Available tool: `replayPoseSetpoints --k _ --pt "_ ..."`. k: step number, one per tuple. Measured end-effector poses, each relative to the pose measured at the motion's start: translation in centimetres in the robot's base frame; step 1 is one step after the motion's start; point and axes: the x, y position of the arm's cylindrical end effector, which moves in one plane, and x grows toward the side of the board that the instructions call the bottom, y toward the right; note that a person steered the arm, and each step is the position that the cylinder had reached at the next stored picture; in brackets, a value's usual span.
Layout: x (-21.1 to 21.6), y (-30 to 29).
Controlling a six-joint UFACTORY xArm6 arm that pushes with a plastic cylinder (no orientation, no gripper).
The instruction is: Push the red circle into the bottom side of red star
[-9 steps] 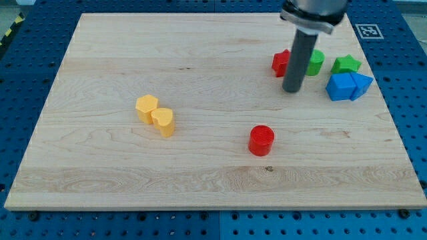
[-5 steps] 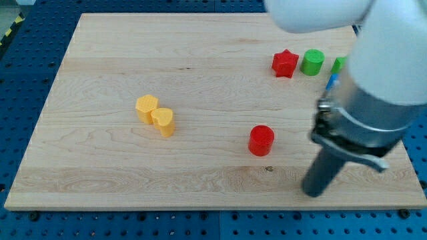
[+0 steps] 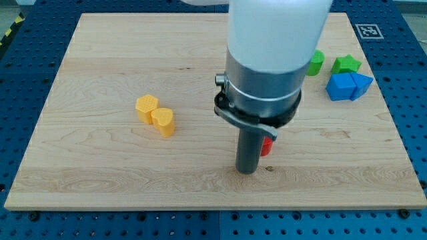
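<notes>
The red circle [image 3: 268, 147] is mostly hidden behind my rod; only a sliver shows at the rod's right edge, below the board's middle. My tip [image 3: 247, 171] rests on the board just below and left of the red circle, touching or nearly touching it. The red star is hidden behind the arm's wide body at the view's upper right.
A yellow hexagon block [image 3: 147, 107] and a yellow heart block [image 3: 163, 122] sit together at the view's left. A green circle [image 3: 315, 62], a green star [image 3: 346, 65] and two blue blocks [image 3: 347, 87] sit at the upper right. The wooden board [image 3: 100, 180] lies on a blue pegboard.
My rod moved from the upper right down to the lower right, then left, and now stands in front of the red circle. The blocks have not visibly moved.
</notes>
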Motion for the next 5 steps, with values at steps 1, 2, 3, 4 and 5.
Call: replayPoseSetpoints --k 1,2,3,4,5 --pt "-1.8 1.8" --pt "-3.1 3.8" --pt "-5.7 6.3" --pt "-8.9 7.9" --pt "-11.7 9.1"
